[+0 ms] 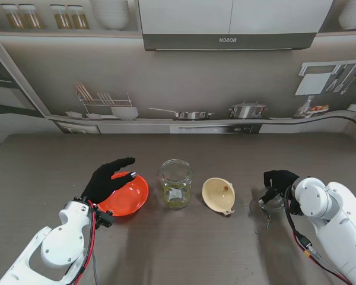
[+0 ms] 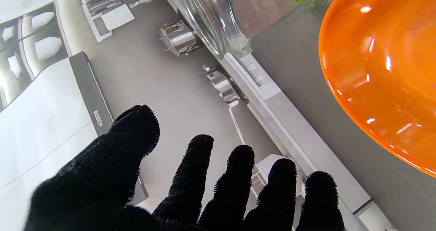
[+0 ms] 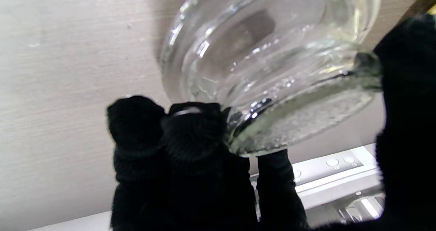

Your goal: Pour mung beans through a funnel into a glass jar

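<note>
**A:** So where's it at? The jar (image 1: 176, 183) stands mid-desk with a layer of mung beans (image 1: 177, 200) already in the bottom. The funnel (image 1: 218, 195) is lying on its side just right of it, not in the jar mouth. The orange bowl (image 1: 126, 195) sits left of the jar and looks empty.

**B:** Yeah, my read is the pouring's done and it's tidying up. The right hand (image 1: 277, 181) has its fingers (image 3: 190, 132) curled on a glass lid (image 1: 267, 205) way over on the right. The wrist cam shows the lid tipped, pinched at the rim between fingers and thumb.

**A:** And the left hand (image 1: 108, 178)?

**B:** Spread flat, holding nothing, hovering over the far-left edge of the bowl. All five fingers (image 2: 235, 180) are apart in its wrist cam.

**A:** Tips for the lid?

**B:** If it's going on the jar, I'd carry it high enough to pass over the funnel, since that's right in the path. Level it before lowering; it's tilted now and glass on glass will skate. That rim pinch looks thin too, so go slow. The free left hand could steady the jar.

**A:** Can't tell if the lid's off the desk (image 1: 184, 249), honestly.
</note>
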Robot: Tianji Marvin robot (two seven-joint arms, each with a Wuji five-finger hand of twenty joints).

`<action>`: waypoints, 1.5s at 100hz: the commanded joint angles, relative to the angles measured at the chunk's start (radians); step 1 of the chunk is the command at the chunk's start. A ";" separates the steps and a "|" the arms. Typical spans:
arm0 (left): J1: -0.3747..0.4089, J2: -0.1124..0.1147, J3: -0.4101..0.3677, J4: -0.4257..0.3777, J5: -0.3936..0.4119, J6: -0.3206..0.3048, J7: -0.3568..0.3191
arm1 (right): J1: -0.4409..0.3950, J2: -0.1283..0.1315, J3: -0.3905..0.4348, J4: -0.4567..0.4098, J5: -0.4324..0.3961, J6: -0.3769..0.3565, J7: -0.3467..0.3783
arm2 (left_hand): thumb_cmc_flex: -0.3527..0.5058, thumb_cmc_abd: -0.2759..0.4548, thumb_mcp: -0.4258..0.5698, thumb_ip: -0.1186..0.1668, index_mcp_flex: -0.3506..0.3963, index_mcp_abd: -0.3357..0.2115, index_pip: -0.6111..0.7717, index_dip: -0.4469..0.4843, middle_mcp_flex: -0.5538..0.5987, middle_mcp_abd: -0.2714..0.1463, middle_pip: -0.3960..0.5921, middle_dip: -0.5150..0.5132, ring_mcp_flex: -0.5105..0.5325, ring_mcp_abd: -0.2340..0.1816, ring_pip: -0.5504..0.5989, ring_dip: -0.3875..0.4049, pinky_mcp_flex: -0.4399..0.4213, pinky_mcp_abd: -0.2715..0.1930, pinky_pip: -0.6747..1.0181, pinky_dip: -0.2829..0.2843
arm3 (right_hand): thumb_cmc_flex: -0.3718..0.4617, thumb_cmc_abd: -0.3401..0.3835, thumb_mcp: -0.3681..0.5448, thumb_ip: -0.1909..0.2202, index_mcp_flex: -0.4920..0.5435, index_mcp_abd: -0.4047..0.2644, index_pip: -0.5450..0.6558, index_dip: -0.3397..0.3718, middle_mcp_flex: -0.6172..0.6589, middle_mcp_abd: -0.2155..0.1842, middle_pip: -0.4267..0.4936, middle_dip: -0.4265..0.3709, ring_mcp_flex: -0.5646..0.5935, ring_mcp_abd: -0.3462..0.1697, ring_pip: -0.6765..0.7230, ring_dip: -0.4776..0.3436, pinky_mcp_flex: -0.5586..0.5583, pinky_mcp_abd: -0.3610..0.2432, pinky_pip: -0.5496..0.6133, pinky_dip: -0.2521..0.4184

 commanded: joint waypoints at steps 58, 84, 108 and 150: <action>0.004 -0.004 -0.008 -0.003 -0.002 -0.013 -0.010 | 0.077 -0.011 -0.013 -0.194 0.031 0.093 0.065 | 0.015 0.030 -0.016 0.030 0.004 -0.013 0.001 0.006 -0.025 0.002 -0.014 0.004 -0.009 0.003 -0.025 0.010 -0.016 -0.005 -0.029 0.016 | 0.303 0.097 0.628 0.078 0.069 -0.001 0.079 0.007 0.026 -0.054 -0.002 -0.007 0.045 -0.226 0.073 0.022 0.032 -0.026 0.049 -0.008; 0.008 -0.004 -0.016 -0.004 -0.004 -0.022 -0.006 | 0.126 -0.027 -0.091 -0.259 0.086 0.137 0.038 | 0.015 0.030 -0.016 0.030 0.004 -0.011 0.001 0.006 -0.024 0.003 -0.014 0.004 -0.009 0.004 -0.025 0.009 -0.017 -0.005 -0.029 0.016 | 0.304 0.098 0.625 0.080 0.068 0.002 0.079 0.007 0.026 -0.053 -0.003 -0.007 0.045 -0.226 0.074 0.022 0.032 -0.025 0.049 -0.008; 0.019 -0.006 -0.031 -0.009 -0.005 -0.033 0.002 | 0.171 -0.045 -0.182 -0.308 0.131 0.179 -0.005 | 0.015 0.030 -0.015 0.030 0.005 -0.012 0.001 0.006 -0.025 0.003 -0.014 0.004 -0.009 0.003 -0.025 0.009 -0.017 -0.005 -0.029 0.016 | 0.304 0.098 0.625 0.081 0.068 0.003 0.080 0.007 0.027 -0.052 -0.004 -0.006 0.045 -0.225 0.075 0.023 0.033 -0.024 0.051 -0.008; 0.030 -0.008 -0.045 -0.015 -0.006 -0.042 0.014 | 0.256 -0.086 -0.342 -0.322 0.214 0.232 -0.106 | 0.016 0.029 -0.015 0.029 0.007 -0.013 0.002 0.006 -0.023 0.003 -0.014 0.004 -0.009 0.004 -0.026 0.009 -0.017 -0.003 -0.029 0.016 | 0.303 0.096 0.626 0.081 0.069 0.004 0.080 0.006 0.028 -0.049 -0.006 -0.005 0.045 -0.225 0.077 0.024 0.033 -0.023 0.052 -0.009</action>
